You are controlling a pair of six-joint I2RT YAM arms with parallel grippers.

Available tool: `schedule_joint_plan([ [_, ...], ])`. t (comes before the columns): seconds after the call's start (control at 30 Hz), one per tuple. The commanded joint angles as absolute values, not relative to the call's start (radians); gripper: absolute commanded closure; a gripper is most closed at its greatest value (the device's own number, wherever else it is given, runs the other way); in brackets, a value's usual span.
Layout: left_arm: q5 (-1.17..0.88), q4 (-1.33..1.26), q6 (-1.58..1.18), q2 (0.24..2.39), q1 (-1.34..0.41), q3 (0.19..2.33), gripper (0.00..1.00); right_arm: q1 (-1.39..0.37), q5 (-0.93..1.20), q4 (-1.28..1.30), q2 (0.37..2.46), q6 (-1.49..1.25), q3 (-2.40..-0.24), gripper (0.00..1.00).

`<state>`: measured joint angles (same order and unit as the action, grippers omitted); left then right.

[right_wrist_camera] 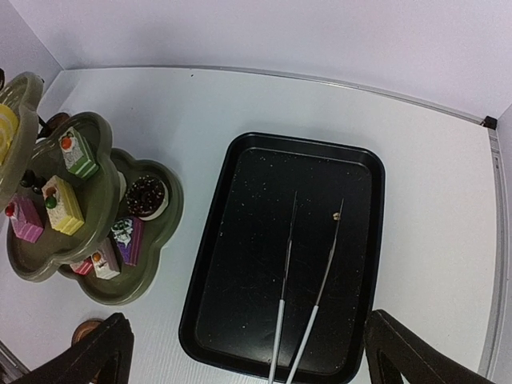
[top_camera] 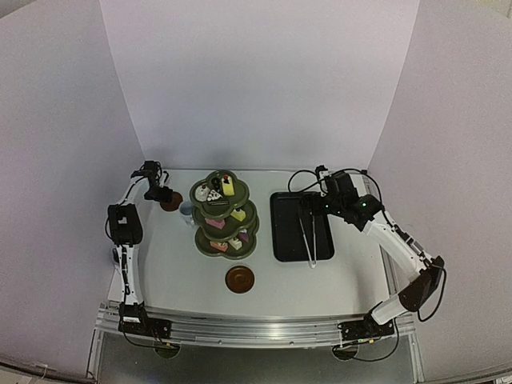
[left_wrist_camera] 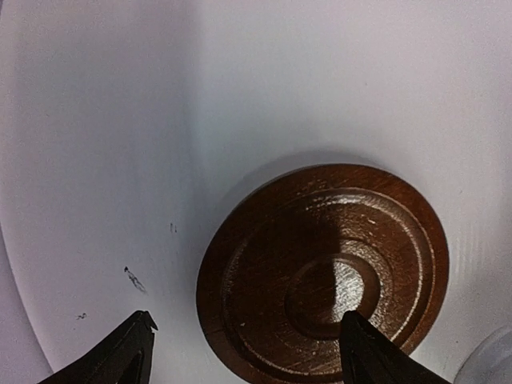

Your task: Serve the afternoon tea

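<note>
The olive-green three-tier stand (top_camera: 205, 250) stands mid-table with small cakes on its tiers: a yellow cake (right_wrist_camera: 62, 206), a pink one (right_wrist_camera: 26, 220), a chocolate doughnut (right_wrist_camera: 146, 195). One brown coaster (top_camera: 170, 202) lies at the back left and fills the left wrist view (left_wrist_camera: 320, 272). My left gripper (left_wrist_camera: 248, 340) is open just above it, one fingertip (left_wrist_camera: 356, 332) over its centre, the other over the table. A small cup (top_camera: 186, 212) stands beside this coaster. A second coaster (top_camera: 240, 279) lies in front of the stand. My right gripper (right_wrist_camera: 248, 352) is open and empty above the tray.
A black rectangular tray (top_camera: 276, 232) lies right of the stand with metal tongs (right_wrist_camera: 308, 320) in it. White walls close the back and both sides. The cup's rim (left_wrist_camera: 490, 362) shows at the bottom right of the left wrist view.
</note>
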<state>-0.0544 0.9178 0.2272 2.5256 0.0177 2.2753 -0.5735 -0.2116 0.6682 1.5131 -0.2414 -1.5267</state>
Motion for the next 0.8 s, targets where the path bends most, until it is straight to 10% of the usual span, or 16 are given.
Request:
schedule_joint_plan([
  [0.0,-0.011,0.930,0.188,2.566,0.012,2.284,0.21,-0.572,-0.201,0.668,1.507,-0.216,-1.570,0.02],
  [0.4,0.030,1.024,0.143,2.576,0.009,2.166,0.47,-0.572,-0.185,0.670,1.490,-0.193,-1.583,0.02],
  [0.77,0.102,1.102,0.311,2.308,0.004,1.737,0.48,-0.572,-0.173,0.670,1.478,-0.149,-1.614,0.02],
])
